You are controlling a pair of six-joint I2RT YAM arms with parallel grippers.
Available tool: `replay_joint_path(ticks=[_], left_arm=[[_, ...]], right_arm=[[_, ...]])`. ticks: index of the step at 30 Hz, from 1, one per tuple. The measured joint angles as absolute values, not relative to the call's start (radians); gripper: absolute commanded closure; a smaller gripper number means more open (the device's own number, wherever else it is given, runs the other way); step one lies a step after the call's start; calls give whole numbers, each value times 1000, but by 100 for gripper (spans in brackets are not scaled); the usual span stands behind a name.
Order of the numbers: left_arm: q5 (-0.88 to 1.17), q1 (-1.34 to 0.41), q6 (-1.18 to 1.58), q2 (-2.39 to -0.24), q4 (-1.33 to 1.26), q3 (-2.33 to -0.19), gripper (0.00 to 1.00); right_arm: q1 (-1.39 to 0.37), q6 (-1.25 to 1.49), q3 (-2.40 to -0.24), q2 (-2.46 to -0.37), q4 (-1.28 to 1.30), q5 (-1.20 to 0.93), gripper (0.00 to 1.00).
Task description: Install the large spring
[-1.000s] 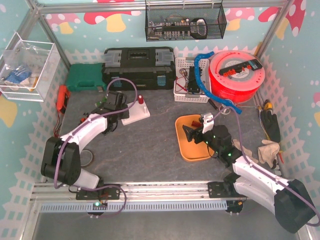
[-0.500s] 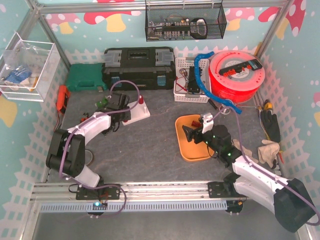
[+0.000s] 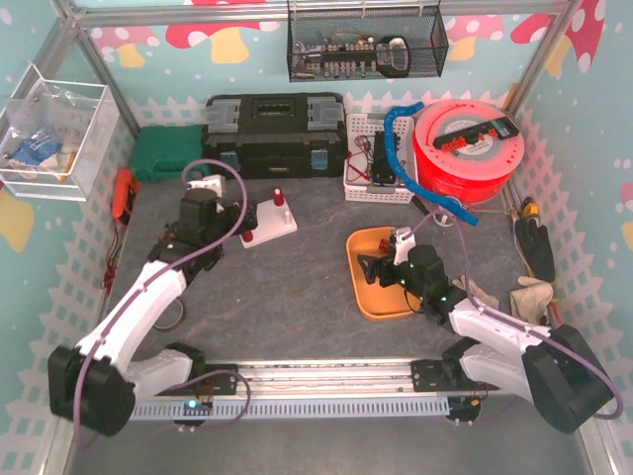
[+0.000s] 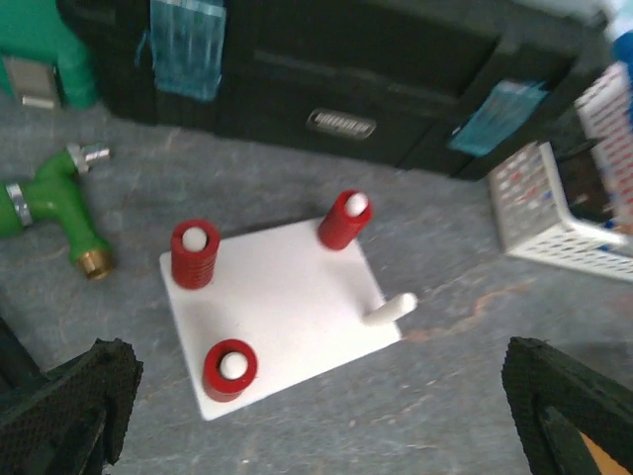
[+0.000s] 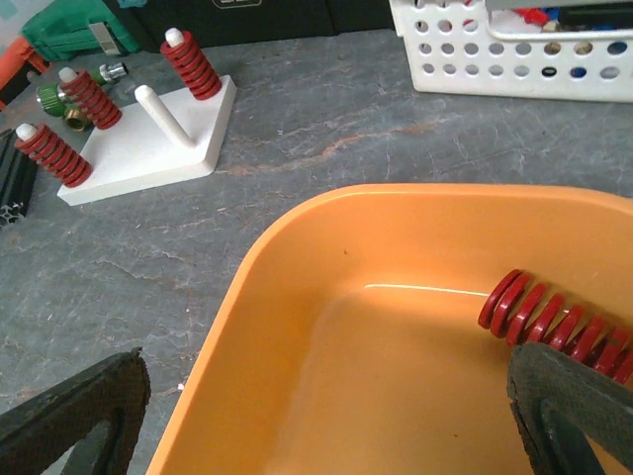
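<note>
A white base plate (image 4: 282, 297) carries four pegs. Three hold red springs (image 4: 195, 252) (image 4: 343, 220) (image 4: 229, 368), and the fourth peg (image 4: 388, 310) is bare. I cannot tell which spring is the large one. My left gripper (image 4: 316, 416) hangs open just short of the plate, holding nothing. Another red spring (image 5: 559, 322) lies in the orange tray (image 5: 297, 297). My right gripper (image 5: 326, 426) is open over the tray's back left part, its right finger beside that spring. The right wrist view also shows the plate (image 5: 148, 148) at the far left.
A black toolbox (image 3: 275, 134) and a green case (image 3: 168, 153) stand behind the plate. A green pipe fitting (image 4: 59, 193) lies to its left. A white basket (image 3: 374, 163) and a red spool (image 3: 467, 148) sit at the back right. A cloth (image 3: 529, 297) lies at the right edge.
My left gripper was shut over the plate; it has opened and risen. The right arm has shifted only slightly over the tray.
</note>
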State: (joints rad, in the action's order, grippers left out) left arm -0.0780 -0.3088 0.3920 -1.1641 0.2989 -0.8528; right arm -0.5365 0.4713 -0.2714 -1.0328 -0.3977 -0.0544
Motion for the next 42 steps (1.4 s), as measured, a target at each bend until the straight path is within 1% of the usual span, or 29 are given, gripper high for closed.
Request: replay_joint_path(ticks=[5,9,19,26,30,35,37,39,42], left_arm=[[-45,-309,403,-983,283,-813,1],[-28,-309,416,-899,280,-773,1],[-21,-309,435,-858,287,-743,1],[49,-308,439,-835,231,-666,1],[131,-308,439,-887,148,-627,1],[210,-325,449,-1016,21,-619,1],[214,-363,449,-1065,-25,-620,1],[206,-415,439,-1108,-52,-623,1],[200,-481,418,-1162,-89,-627,1]], right_arm=[[-537,507,-323,-1094,-379,-54,1],[-537,514,-383,-1149,-363,-55,1],[-537,495,-416,-1162,-307,-35,2],[-537,389,-568,-1166,-149,-45,7],[-537,331,-627,-1167,-33,10,12],[-537,297,-647,-1206,131,72,28],[-537,296,-648,-1227,178,85,39],[-537,294,-648,-1241,206,94,44],[-537,288,-651,-1267,223,120,48]])
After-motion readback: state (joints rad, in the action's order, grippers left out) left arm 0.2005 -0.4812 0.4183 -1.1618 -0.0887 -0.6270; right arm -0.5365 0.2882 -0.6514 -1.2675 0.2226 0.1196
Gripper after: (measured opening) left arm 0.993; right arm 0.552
